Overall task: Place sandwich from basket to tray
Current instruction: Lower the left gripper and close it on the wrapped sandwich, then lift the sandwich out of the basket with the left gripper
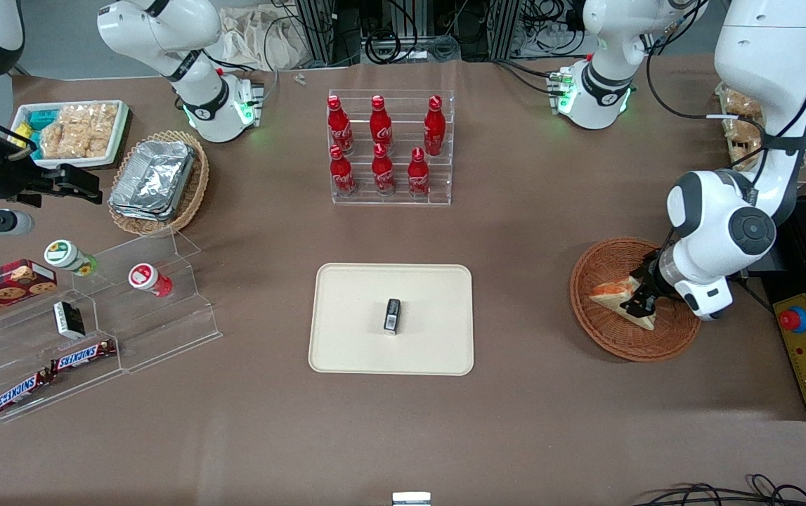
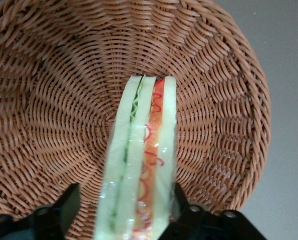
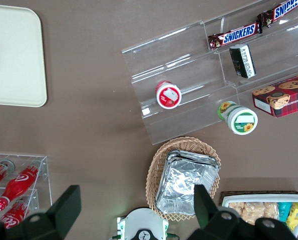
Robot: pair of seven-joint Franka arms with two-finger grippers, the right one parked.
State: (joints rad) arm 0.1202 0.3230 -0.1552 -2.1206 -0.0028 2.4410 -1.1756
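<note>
The sandwich (image 1: pixel 613 289), a clear-wrapped wedge of white bread with red-orange and green filling, lies in the round reddish-brown wicker basket (image 1: pixel 610 342) toward the working arm's end of the table. My left gripper (image 1: pixel 638 292) is down in the basket with its jaws open on either side of the sandwich. In the left wrist view the sandwich (image 2: pixel 143 160) stands between the fingers of the gripper (image 2: pixel 124 200); one finger (image 2: pixel 181 200) is against the wrap, the other (image 2: pixel 68 200) stands apart from it, over the basket's weave (image 2: pixel 48 100). The cream tray (image 1: pixel 346 302) lies mid-table.
A small black packet (image 1: pixel 392 315) lies on the tray. A clear rack of red bottles (image 1: pixel 390 147) stands farther from the front camera. A control box with a red button (image 1: pixel 794 320) sits beside the basket. An oval wicker basket of foil trays (image 1: pixel 157 183) and an acrylic snack shelf (image 1: pixel 135 316) lie toward the parked arm's end.
</note>
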